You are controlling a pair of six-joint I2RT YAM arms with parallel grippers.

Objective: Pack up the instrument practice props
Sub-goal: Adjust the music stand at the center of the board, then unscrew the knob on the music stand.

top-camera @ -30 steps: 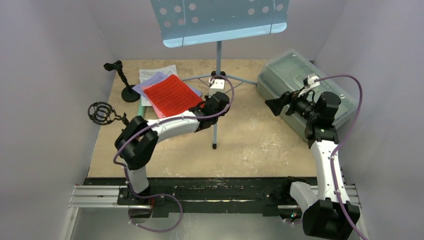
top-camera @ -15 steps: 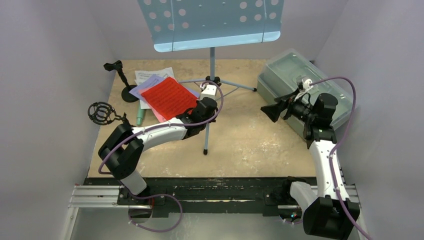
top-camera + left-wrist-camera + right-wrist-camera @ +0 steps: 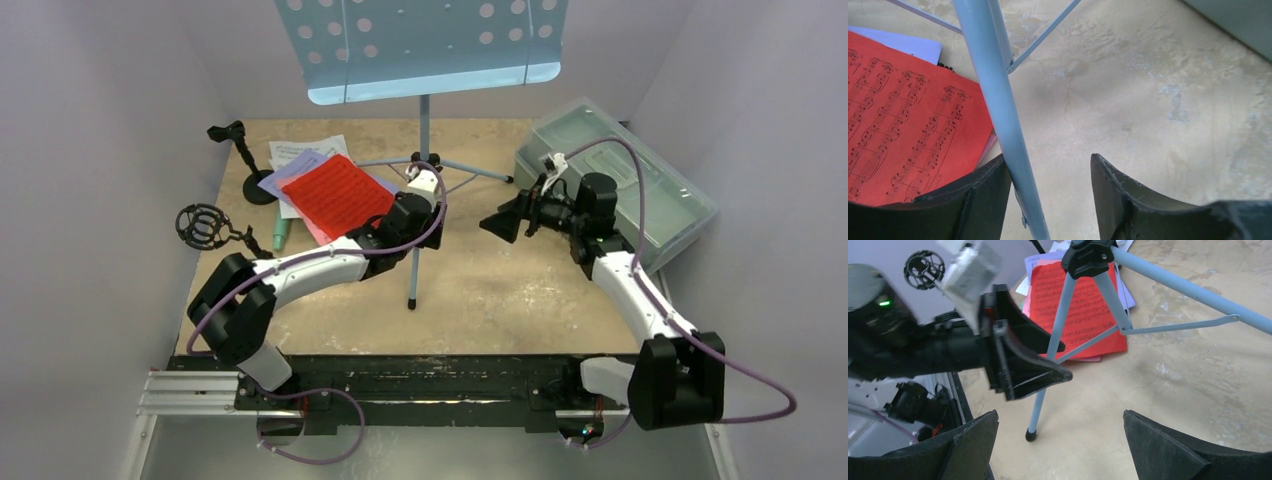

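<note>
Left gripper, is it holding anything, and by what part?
Nothing is clamped. The left gripper is open around the music rack's front leg; the leg touches one finger, the other stands clear.

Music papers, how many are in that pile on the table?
4: red sheet on top, lilac sheet and white sheet poking out behind it, pink sheet at its near edge. More may hide underneath.

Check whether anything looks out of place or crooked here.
The music sheets lie in a crooked, fanned pile on the table, with the red sheet on top. Nothing looks spilled or broken.
</note>
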